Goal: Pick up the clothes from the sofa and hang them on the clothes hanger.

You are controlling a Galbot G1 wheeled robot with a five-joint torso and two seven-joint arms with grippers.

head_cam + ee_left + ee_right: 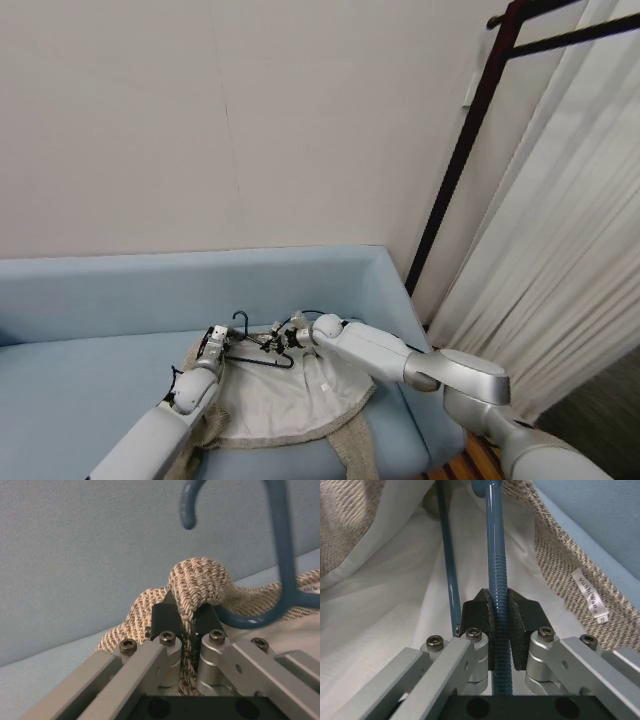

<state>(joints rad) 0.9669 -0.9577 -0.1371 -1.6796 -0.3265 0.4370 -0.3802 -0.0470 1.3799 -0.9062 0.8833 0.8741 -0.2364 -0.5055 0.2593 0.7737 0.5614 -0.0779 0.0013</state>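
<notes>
Both claws closed, low over the sofa (pixel 90 300).
Left gripper (pixel 189 617) pinches a fold of the knit garment (pixel 290 405); right gripper (pixel 499 616) clamps the ribbed bar of the blue hanger (pixel 497 555). The garment lies at the seat's right end.

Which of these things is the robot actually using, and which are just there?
In use: beige knitted garment, pinched by left gripper; dark blue hanger, clamped by right gripper; light blue sofa.
Just there: white curtain; pale wall; dark metal clothes rack.
</notes>
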